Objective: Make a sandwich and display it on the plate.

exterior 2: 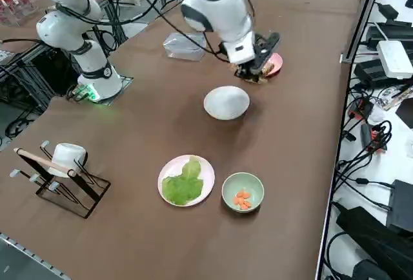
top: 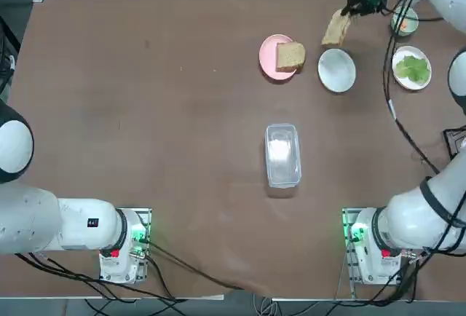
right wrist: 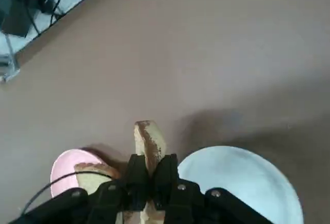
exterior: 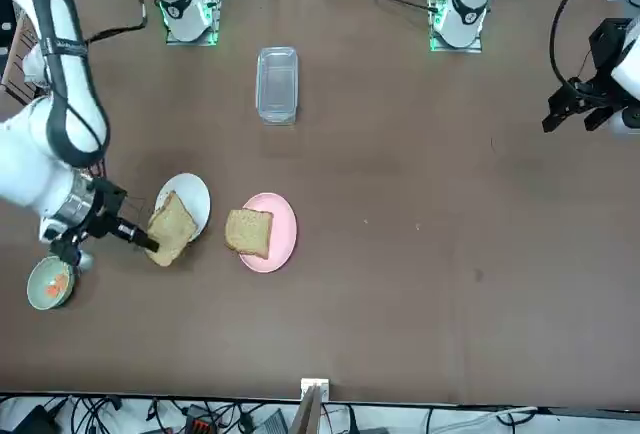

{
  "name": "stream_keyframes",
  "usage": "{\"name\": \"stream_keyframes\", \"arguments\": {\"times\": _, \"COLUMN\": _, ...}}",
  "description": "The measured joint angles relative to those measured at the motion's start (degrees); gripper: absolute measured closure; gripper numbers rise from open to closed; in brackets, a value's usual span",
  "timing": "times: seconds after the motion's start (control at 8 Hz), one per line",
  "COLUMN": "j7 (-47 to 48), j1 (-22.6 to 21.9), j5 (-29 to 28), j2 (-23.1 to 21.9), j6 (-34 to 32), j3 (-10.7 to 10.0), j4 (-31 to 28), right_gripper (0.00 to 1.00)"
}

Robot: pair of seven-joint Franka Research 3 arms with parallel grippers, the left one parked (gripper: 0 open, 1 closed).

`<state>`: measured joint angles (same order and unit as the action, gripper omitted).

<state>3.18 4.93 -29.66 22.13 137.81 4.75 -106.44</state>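
**Bread slice pinched on edge, plate not yet loaded**

Top view: right gripper (top: 354,4) clamps a bread slice (top: 336,29); the white plate (top: 337,70) lies just below it.

Wrist view: thin-edge grip; slice could slip or land tilted off the rim.

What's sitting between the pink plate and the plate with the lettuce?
The empty white plate lies between the pink plate and lettuce plate, clearest in the top view.

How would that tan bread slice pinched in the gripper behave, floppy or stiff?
Probably fairly stiff: the tan bread slice stands on edge from the right gripper without drooping. Likely light, since a narrow pinch carries it. Possibly crumbly at the brown crust.
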Motion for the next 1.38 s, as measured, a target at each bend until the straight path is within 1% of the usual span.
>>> {"name": "stream_keyframes", "arguments": {"times": 0.12, "j7": 0.9, "j1": 0.0, "j5": -2.7, "j2": -0.8, "j6": 3.7, "j3": 0.0, "j4": -3.3, "right_gripper": 0.92}}
{"name": "stream_keyframes", "arguments": {"times": 0.25, "j7": 1.1, "j1": 0.0, "j5": -4.3, "j2": -1.1, "j6": 5.8, "j3": 0.0, "j4": -5.4, "right_gripper": 0.92}}
{"name": "stream_keyframes", "arguments": {"times": 0.38, "j7": 1.1, "j1": 0.0, "j5": -4.8, "j2": -1.5, "j6": 6.4, "j3": 0.0, "j4": -6.8, "right_gripper": 0.92}}
{"name": "stream_keyframes", "arguments": {"times": 1.12, "j7": 1.1, "j1": 0.1, "j5": -5.0, "j2": -5.8, "j6": 6.7, "j3": 0.1, "j4": -14.3, "right_gripper": 0.92}}
{"name": "stream_keyframes", "arguments": {"times": 1.38, "j7": 1.1, "j1": 0.1, "j5": -5.1, "j2": -6.1, "j6": 6.9, "j3": 0.0, "j4": -15.4, "right_gripper": 0.92}}
